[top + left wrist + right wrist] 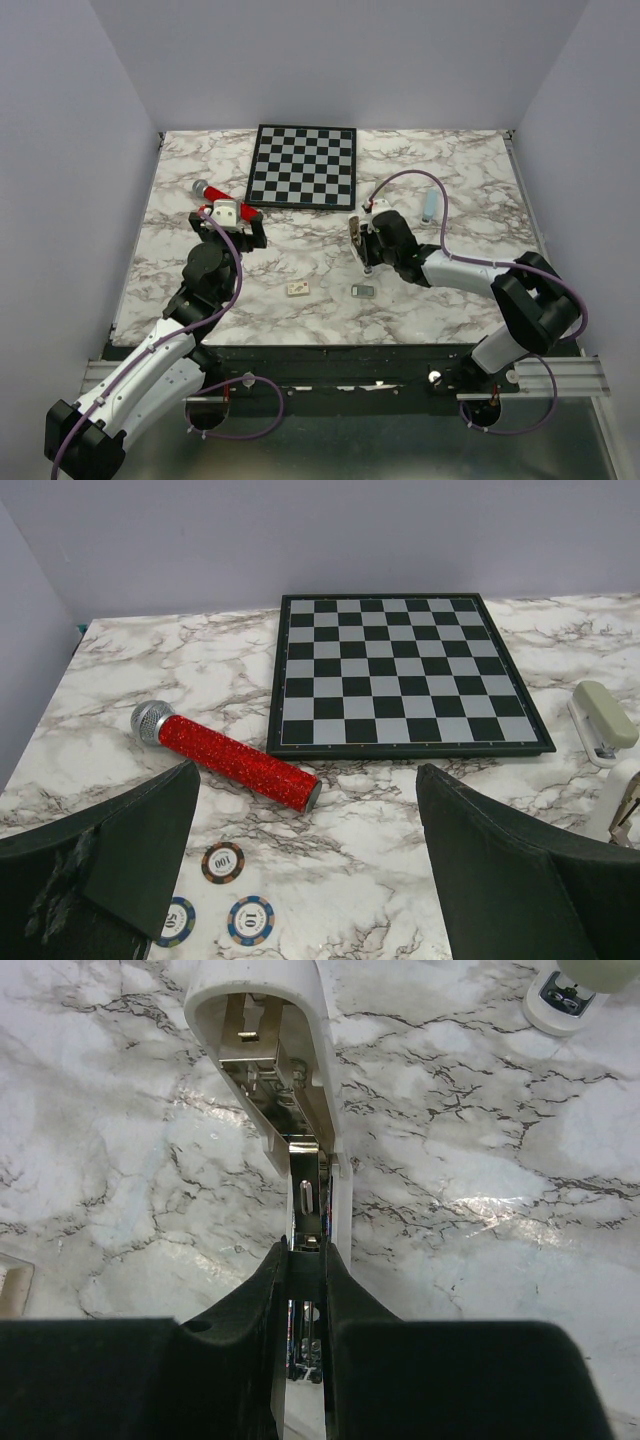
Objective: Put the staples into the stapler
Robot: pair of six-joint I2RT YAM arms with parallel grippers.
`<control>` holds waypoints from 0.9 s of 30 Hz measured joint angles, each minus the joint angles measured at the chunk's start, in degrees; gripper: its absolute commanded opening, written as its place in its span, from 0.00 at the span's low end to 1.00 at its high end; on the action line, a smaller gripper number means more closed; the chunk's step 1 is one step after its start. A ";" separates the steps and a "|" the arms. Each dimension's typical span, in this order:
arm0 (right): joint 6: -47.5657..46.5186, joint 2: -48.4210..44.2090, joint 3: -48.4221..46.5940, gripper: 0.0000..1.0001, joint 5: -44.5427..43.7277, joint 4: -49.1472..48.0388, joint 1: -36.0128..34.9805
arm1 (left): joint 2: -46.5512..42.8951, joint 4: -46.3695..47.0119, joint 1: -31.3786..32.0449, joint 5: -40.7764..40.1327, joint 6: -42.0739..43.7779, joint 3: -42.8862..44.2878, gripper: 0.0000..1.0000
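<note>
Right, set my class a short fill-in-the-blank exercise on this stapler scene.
The right hand is shut on staples over the white ____.
The red microphone lies beside the black-and-white ____.
The left wrist view shows ____ poker chips.
The left hand stands ____, gripping nothing.
Missing words: stapler; chessboard; three; open.

Marble table point(180, 160): chessboard point(304, 165) far centre; red microphone point(235, 763) left of it; poker chips point(222, 862) beside microphone; staples point(363, 290) front centre; pale blue bar point(429, 205) right.
</note>
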State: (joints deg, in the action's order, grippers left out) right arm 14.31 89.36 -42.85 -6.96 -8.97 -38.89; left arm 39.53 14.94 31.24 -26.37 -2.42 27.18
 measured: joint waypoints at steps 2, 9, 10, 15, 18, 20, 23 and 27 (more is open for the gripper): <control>0.00 0.00 -0.07 0.07 0.00 0.00 0.00 | 0.00 0.00 0.00 0.00 0.00 0.00 0.97; 0.00 0.00 -0.07 0.07 0.00 0.00 0.00 | 0.00 0.00 0.00 0.00 0.00 0.00 0.97; 0.02 0.00 -0.07 0.07 0.00 0.00 0.00 | 0.00 0.00 0.00 0.00 0.00 0.00 0.97; 0.02 0.00 -0.04 0.07 0.00 0.00 0.00 | 0.00 0.00 0.00 0.00 0.00 0.00 0.97; 0.07 0.00 -0.04 0.07 0.00 0.00 0.00 | 0.00 0.00 0.00 0.00 0.00 0.00 0.97; 0.07 0.00 0.07 0.07 0.00 -0.02 0.00 | 0.00 0.00 0.00 0.00 0.00 0.00 0.97; 0.09 0.00 0.35 0.07 0.00 -0.04 0.00 | 0.00 0.00 0.00 0.00 0.00 0.00 0.97; 0.22 0.00 0.68 0.07 0.00 -0.04 0.00 | -0.07 0.00 0.00 0.00 0.00 0.00 0.97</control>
State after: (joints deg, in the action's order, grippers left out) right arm 14.52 89.36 -42.17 -6.96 -9.02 -38.89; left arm 39.46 14.94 31.24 -26.37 -2.42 27.18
